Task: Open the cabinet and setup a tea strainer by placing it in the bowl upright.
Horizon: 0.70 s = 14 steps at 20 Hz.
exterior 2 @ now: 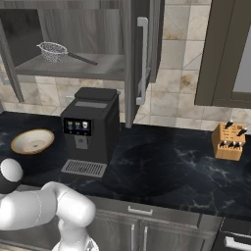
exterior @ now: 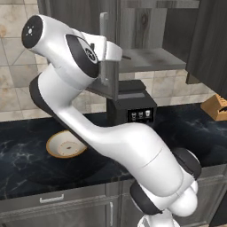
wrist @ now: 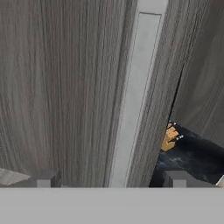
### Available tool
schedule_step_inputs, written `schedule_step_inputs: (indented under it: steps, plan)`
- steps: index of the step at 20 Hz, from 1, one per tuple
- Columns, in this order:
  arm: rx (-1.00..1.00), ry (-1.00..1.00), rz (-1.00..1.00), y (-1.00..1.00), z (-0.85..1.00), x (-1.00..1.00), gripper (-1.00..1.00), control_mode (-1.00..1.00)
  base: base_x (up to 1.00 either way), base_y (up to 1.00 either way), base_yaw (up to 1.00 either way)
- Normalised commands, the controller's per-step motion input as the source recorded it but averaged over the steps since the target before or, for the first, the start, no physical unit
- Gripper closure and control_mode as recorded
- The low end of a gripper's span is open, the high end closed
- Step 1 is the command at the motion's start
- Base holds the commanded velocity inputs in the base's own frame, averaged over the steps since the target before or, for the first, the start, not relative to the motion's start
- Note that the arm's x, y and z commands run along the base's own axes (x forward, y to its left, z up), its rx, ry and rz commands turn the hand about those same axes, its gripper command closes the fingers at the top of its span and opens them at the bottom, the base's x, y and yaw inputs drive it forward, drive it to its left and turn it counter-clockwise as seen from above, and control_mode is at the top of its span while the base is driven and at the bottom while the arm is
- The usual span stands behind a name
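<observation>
Standing ajar: cabinet (exterior 2: 132, 59) door, claw (wrist: 109, 179) spread astride its handle (wrist: 133, 100); tea strainer (exterior 2: 53, 51) shelved; bowl (exterior 2: 32, 140) on bench (exterior 2: 162, 171).

Even, soft rendered light we note; faint sheen on the dark counter (exterior 2: 162, 166); slight blur throughout.

White arm (exterior: 128, 150) rose from the base, elbow bent low, forearm angled up and left, wrist (exterior: 80, 53) high. Gripper (wrist: 111, 180) in the hand view: two grey finger tips (wrist: 48, 180) stood wide apart, nothing between them.
</observation>
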Motion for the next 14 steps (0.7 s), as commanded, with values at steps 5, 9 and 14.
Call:
schedule_step_inputs:
  steps: [5, 9, 14]
  plan:
    - [0.11, 0.00, 0.00, -0.34, 0.02, -0.65, -1.00, -1.00, 0.00, 0.00, 0.00]
    - [0.22, 0.00, 0.04, -0.85, -0.09, -0.88, -1.00, -1.00, 0.00, 0.00, 0.00]
    - [0.35, 0.00, 0.17, -1.00, -0.43, -0.69, -1.00, -1.00, 0.00, 0.00, 0.00]
